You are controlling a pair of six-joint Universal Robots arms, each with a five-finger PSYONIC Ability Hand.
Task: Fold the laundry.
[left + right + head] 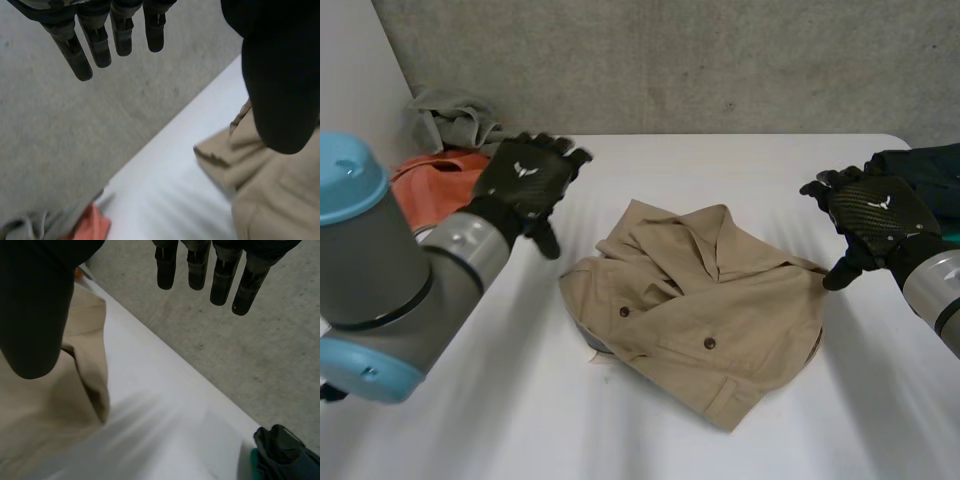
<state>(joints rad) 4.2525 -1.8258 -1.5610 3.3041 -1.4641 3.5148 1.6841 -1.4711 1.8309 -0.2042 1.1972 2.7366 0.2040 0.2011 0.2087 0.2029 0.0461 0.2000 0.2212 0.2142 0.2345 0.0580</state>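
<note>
- Upper left of the head view: a grey cloth (pixel 450 118) is bunched against the wall. An orange cloth (pixel 435 190) lies just in front of it, and both are on the white table (pixel 500 410).
- Left hand (pixel 525 178): upper left of centre, held above the table between the orange cloth and the tan shirt. In the left wrist view its fingers (pixel 100 47) are straight, the thumb stands well off from them, and nothing is held.
- Tan shirt (pixel 710 310): centre of frame, lying loosely folded on the table. The collar points toward the wall and two dark buttons show on the front.
- Right hand (pixel 875 215): right side of frame, raised beside the shirt's right edge. The thumb tip is near that edge, but I cannot tell whether it touches. In the right wrist view its fingers (pixel 220 280) are straight and apart from the thumb, with nothing in its grasp.
- Far right edge: a dark teal garment (pixel 935 170) lies behind the right hand.
</note>
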